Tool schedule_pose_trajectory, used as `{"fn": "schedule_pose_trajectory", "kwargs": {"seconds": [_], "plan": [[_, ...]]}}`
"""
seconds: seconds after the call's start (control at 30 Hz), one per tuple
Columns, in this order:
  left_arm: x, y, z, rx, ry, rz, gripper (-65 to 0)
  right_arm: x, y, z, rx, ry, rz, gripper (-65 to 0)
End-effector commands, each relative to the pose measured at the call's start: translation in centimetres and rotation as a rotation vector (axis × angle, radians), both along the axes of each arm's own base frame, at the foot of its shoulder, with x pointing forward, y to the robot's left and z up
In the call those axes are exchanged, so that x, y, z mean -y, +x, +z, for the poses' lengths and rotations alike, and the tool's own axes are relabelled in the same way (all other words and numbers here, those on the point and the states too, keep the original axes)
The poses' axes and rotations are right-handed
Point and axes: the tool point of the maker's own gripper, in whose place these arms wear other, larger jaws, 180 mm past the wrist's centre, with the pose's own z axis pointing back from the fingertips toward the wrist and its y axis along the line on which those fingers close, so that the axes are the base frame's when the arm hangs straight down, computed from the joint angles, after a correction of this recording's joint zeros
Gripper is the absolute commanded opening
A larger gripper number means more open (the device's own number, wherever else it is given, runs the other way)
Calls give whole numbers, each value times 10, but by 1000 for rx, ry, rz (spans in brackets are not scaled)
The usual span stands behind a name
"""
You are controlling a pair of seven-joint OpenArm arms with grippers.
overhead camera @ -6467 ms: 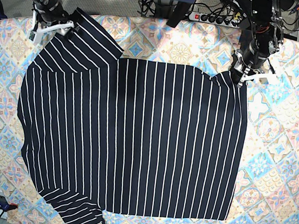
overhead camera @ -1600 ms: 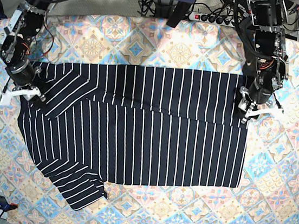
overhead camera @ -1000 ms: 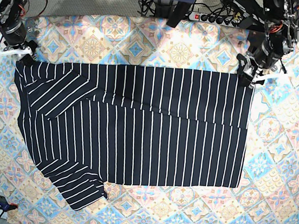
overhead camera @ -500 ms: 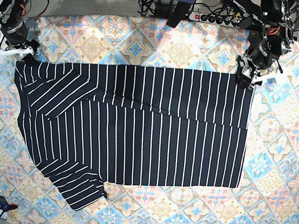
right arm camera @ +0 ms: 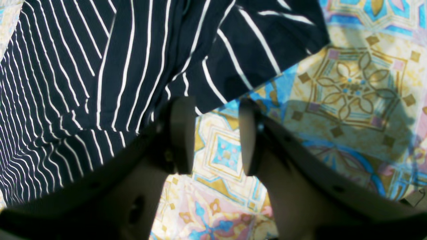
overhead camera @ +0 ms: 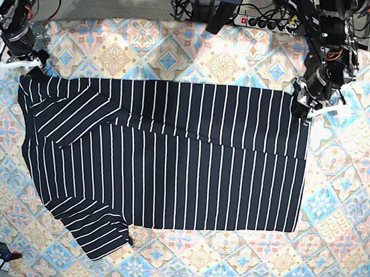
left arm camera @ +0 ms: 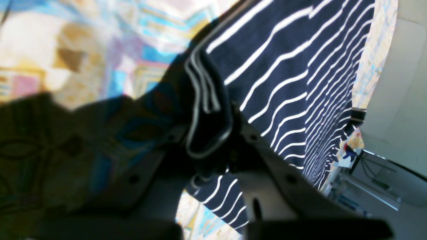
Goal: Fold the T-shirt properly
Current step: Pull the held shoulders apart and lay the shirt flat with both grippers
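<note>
Covering the worktop, a pastel diamond-patterned tablecloth (overhead camera: 337,218) runs out to most edges seen in the base view. T-shirt (overhead camera: 167,170), dark with thin white pinstripes, lies flat across the middle of the worktop, its far portion folded over toward the near side so a doubled band runs along its far edge; one sleeve lies folded diagonally over the body toward the left edge of the base view, the other sleeve (overhead camera: 101,240) sticks out near the near edge. Left gripper (overhead camera: 308,106) sits at the shirt's far corner on the base view's right; in the left wrist view its jaws are clenched on a bunched fold of T-shirt (left arm camera: 300,66) hem, layered cloth pinched between them. Right gripper (overhead camera: 19,66) stands at the shirt's far corner toward the left edge of the base view; right wrist view shows the right gripper (right arm camera: 213,136) jaws parted, bare tablecloth (right arm camera: 353,86) between them, the T-shirt (right arm camera: 133,60) edge just beside one fingertip (right arm camera: 181,130), nothing grasped. Power strip (overhead camera: 266,23) lies at the left edge of the base view.
</note>
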Motion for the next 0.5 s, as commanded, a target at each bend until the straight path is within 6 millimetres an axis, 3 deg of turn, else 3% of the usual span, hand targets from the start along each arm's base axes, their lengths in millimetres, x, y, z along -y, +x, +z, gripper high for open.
{"fn": "schedule_pose_trajectory", "kwargs": {"seconds": [0.0,0.27,0.47], "plan": [[3,0,1,-5,-8,-13,-650,8,5,8,31,-15,-7,-423],[2,-3,-1,-13,-7,-13,-650,6,-1,-19,13,122,-82,-319],[2,-3,-1,-14,-5,-14,-650,1,12,-44,26,289,-177,-287]]}}
